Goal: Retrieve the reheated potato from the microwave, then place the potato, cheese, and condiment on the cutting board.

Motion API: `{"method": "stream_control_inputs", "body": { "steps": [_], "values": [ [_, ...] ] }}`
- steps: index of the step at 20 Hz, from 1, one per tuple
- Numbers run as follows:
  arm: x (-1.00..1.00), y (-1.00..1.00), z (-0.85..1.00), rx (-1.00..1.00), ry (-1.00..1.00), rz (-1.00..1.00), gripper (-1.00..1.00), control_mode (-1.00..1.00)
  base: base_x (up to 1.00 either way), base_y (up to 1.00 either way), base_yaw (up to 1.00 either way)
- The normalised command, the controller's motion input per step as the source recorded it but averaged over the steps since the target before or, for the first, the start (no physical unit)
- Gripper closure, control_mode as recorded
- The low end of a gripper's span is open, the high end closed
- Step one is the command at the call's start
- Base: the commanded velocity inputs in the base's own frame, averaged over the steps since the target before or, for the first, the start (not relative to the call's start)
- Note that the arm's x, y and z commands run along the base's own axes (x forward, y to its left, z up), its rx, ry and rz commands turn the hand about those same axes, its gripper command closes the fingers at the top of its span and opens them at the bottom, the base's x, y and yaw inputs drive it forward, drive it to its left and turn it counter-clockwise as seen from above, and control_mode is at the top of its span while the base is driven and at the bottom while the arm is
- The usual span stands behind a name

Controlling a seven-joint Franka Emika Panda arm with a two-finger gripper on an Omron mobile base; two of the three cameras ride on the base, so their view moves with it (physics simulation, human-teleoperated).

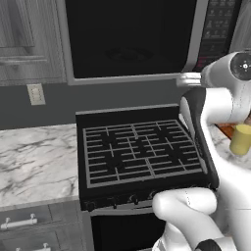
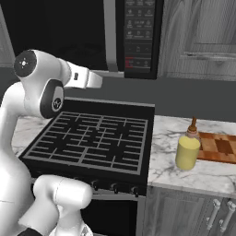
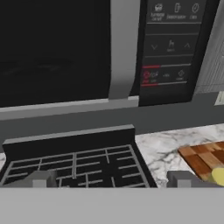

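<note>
The microwave [image 1: 130, 37] hangs over the stove with its dark glass door shut, its grey handle [image 3: 124, 48] standing left of the button panel [image 3: 170, 43]. My gripper [image 3: 113, 179] is open and holds nothing, a little in front of and below the microwave's lower edge, facing the handle. The pale-yellow condiment bottle [image 2: 187, 152] with its brown stopper stands on the right counter, just in front of the checkered cutting board [image 2: 220, 147]. Neither the potato nor the cheese is in sight; the dark door glass hides the microwave's inside.
A black stove [image 1: 139, 149] with grey grates sits below the microwave. Marble counter [image 1: 34, 157] lies to its left and more marble [image 2: 166, 152] to its right. Grey wall cabinets [image 2: 203, 32] flank the microwave. My own arm [image 2: 41, 92] rises over the stove's left side.
</note>
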Motion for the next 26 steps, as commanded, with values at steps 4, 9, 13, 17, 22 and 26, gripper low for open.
{"method": "stream_control_inputs", "body": {
  "steps": [4, 9, 13, 17, 22, 26],
  "values": [
    [0.00, -0.38, 0.48, 0.00, 0.00, 0.00, -1.00, -1.00, 0.00, 0.00, 0.00],
    [0.00, -0.31, 0.46, 0.00, 0.00, 0.02, -1.00, -1.00, 0.00, 0.00, 0.00],
    [0.17, -0.24, 0.30, 0.00, 0.07, 0.03, -1.00, -1.00, 0.00, 0.00, 0.00],
    [0.28, -0.12, 0.21, 0.01, 0.08, 0.11, -1.00, -1.00, 0.00, 0.00, 0.00],
    [0.37, 0.00, 0.12, 0.08, 0.01, 0.16, -1.00, -1.00, 0.00, 0.00, 0.00],
    [0.38, 0.00, 0.12, 0.12, 0.00, 0.18, -1.00, -1.00, 0.00, 0.00, 0.00]
  ]
}}
